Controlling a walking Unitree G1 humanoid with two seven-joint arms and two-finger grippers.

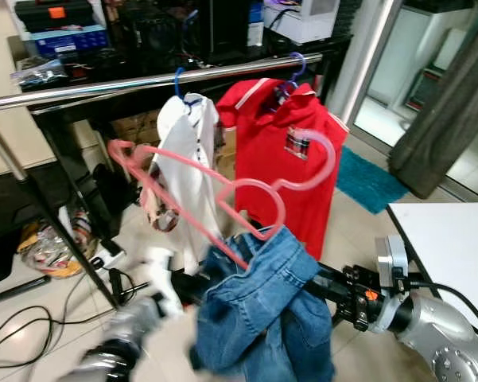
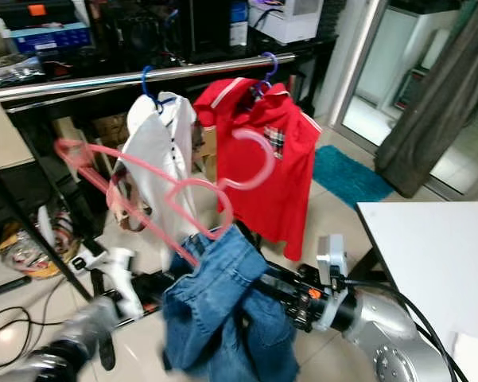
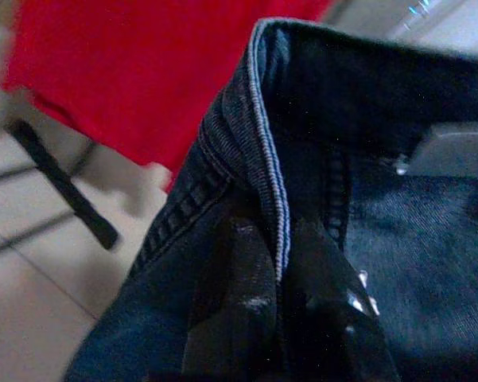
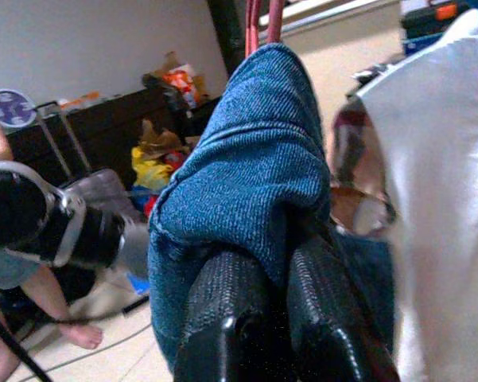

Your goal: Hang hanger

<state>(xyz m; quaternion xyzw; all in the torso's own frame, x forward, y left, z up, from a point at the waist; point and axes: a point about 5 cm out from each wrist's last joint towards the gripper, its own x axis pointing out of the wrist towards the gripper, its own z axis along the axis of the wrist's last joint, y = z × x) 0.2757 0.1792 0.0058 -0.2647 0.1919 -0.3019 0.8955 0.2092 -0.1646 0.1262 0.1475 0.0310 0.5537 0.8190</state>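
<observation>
Left eye view shows a pink hanger (image 1: 223, 195) held up in front of a steel clothes rail (image 1: 143, 83), its hook curling across a red polo shirt (image 1: 290, 159) that hangs from the rail on a blue hook. A pair of blue jeans (image 1: 262, 306) is held up at the waist by the two claws, with one end of the pink hanger inside the waist opening, and bunches downward between the two arms. Beside the red shirt, a white shirt (image 1: 187, 171) hangs from the same rail. The pink hanger is below the rail and not hooked on it.

The right claw (image 4: 274, 310) reaches in from the right, and the right wrist view shows its two black fingers (image 4: 223, 318) pressed close together with denim folded over them; the pink hanger's bars rise just above that fold. The left claw (image 3: 278, 302) comes up from the lower left, blurred in the head views; in the left wrist view its dark fingers are clamped on the stitched waistband edge of the jeans.

A white desk (image 1: 453, 239) stands at the right, a teal mat (image 1: 370, 181) lies on the tiled floor behind, and a dark shelf unit (image 1: 175, 40) with boxes stands beyond the rail.
</observation>
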